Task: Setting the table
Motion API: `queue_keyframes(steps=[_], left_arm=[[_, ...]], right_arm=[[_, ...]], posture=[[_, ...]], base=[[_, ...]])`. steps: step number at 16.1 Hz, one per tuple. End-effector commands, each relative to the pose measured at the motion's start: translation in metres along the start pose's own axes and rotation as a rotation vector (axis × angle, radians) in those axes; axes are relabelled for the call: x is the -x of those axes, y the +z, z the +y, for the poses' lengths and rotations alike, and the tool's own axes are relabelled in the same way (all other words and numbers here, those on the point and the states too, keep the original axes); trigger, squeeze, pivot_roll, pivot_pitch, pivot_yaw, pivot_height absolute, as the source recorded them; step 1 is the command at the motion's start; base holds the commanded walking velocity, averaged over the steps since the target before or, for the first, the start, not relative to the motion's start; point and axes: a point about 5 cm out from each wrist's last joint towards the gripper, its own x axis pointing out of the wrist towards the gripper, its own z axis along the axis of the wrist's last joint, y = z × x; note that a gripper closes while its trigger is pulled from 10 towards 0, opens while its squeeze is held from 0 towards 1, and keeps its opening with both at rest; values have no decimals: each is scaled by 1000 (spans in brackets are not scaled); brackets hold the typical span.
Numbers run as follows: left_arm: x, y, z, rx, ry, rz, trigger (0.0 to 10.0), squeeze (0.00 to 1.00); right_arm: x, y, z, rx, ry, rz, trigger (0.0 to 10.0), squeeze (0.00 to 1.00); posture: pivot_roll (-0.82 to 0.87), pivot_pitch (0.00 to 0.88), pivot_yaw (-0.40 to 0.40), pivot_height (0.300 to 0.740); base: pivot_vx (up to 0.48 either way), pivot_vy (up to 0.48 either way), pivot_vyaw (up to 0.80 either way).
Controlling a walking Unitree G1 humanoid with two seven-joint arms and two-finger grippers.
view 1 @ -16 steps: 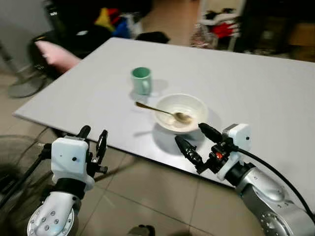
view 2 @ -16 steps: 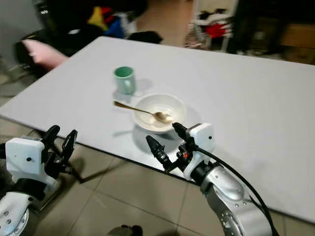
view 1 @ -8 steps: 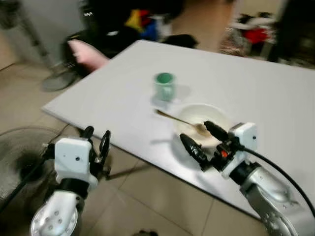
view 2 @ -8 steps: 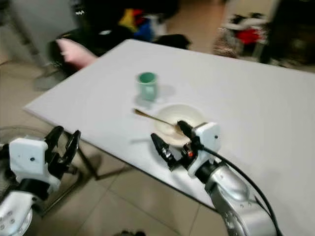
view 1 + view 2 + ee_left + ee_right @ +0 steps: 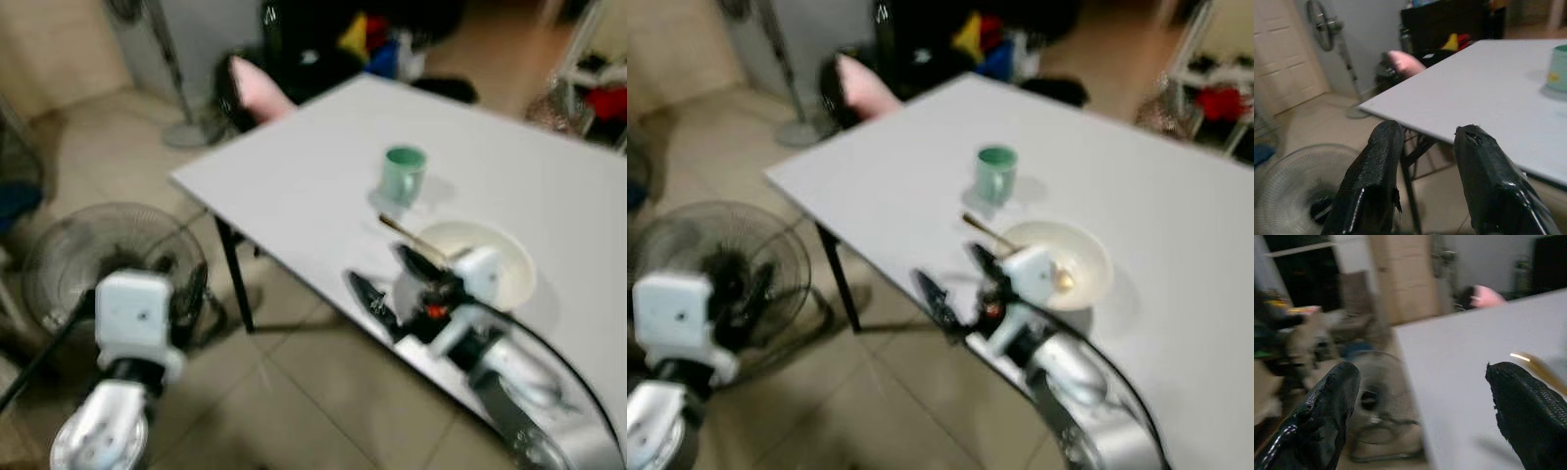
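The left hand (image 5: 191,294) is held above table height over the tiled floor beside a floor fan (image 5: 98,255), fingers slightly parted. The right hand (image 5: 384,281) is spread wide at the bench (image 5: 294,166) edge. Beyond it, a white bowl (image 5: 500,269) holds a spoon (image 5: 407,235); farther stands a green mug (image 5: 403,173).

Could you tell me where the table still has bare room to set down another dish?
The table is bare behind the green mug toward its far edge, and along its left corner next to the pink cushion. It is crowded near the front edge, where the mug, the white bowl with its spoon and the open right gripper cluster together.
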Motion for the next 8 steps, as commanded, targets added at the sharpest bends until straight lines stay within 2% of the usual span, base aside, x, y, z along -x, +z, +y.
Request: queue_keyframes(steps=[1,7,8], left_arm=[[0,3,-3,10,-12,-10,10000,0],[2,3,-6,28,-20,-3,10000,0],[2,3,-6,30,-20,0,10000,0]], right_arm=[[4,3,-3,10,-17,-7,10000,1000],[5,1,-3,5,-16,0,10000,1000],[5,1,-3,-3,-22,5,10000,1000]], posture=[[-44,7,74,740],[-41,9,66,740],[-39,10,64,740]], base=[[0,0,800],[0,0,800],[0,262,0]])
